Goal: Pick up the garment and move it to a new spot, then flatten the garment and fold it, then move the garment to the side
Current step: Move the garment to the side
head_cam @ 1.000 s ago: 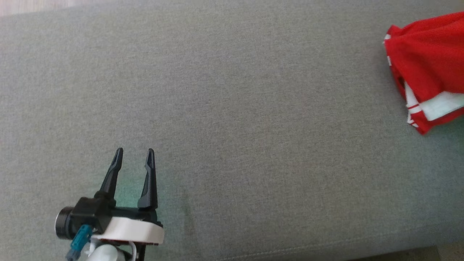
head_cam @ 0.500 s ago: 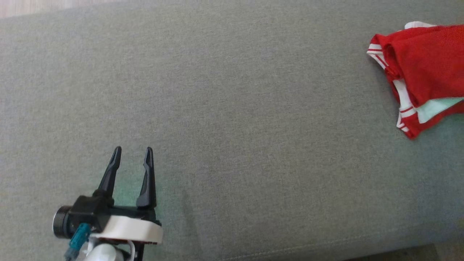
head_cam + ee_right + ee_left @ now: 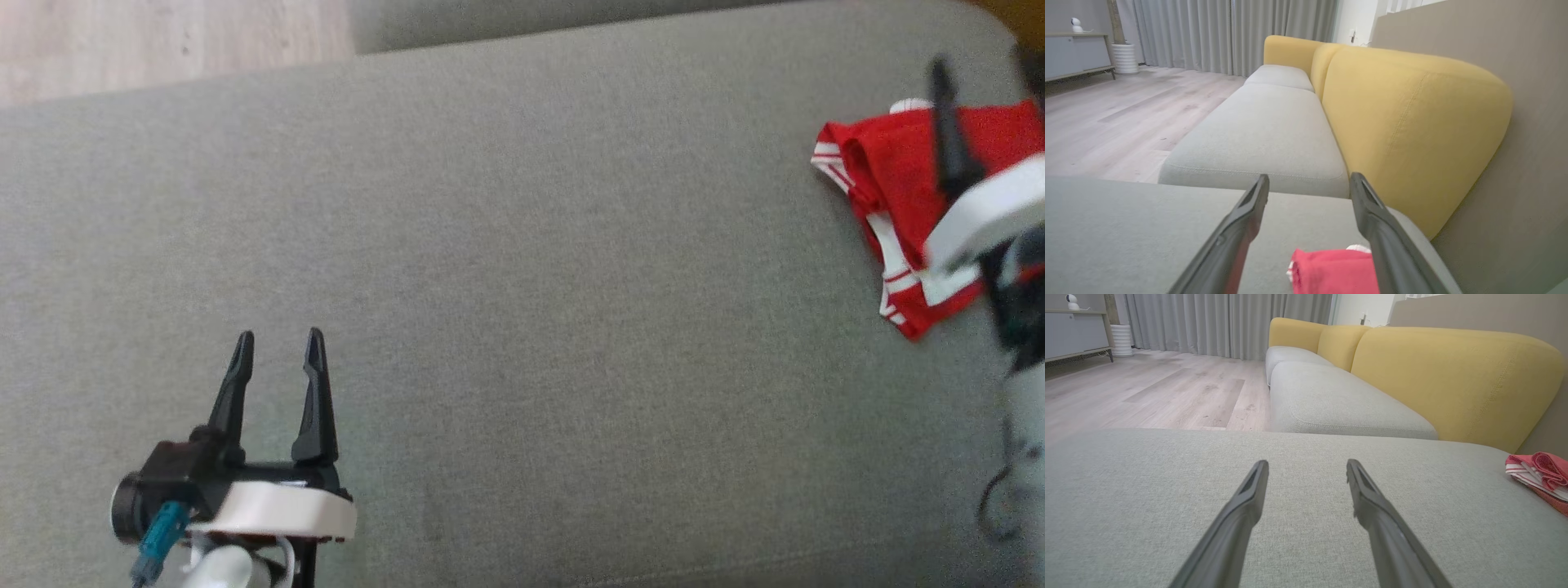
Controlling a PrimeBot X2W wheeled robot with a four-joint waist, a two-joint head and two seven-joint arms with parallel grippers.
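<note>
The garment [image 3: 886,192] is a red piece with white stripes, lying bunched and folded near the right end of the grey cushion [image 3: 522,269]. My right gripper [image 3: 984,77] hovers blurred over it, open. In the right wrist view the garment [image 3: 1335,271] lies below the spread right gripper [image 3: 1309,177], and nothing is held between the fingers. My left gripper [image 3: 277,335] is open at the lower left, far from the garment, its fingers empty. The left wrist view has the left gripper [image 3: 1307,463] low over bare cushion, with the garment [image 3: 1539,473] at the right edge.
A yellow backrest [image 3: 1412,122] rises just beyond the garment. A second grey seat cushion [image 3: 1339,404] runs away behind this one. Pale wood floor [image 3: 163,41] lies past the cushion's far edge. The wide grey stretch between the two grippers is bare.
The right gripper has opened and let go of the garment, which has settled on the cushion. The head camera has shifted, bringing the right gripper and more floor into view. The left gripper rose a little.
</note>
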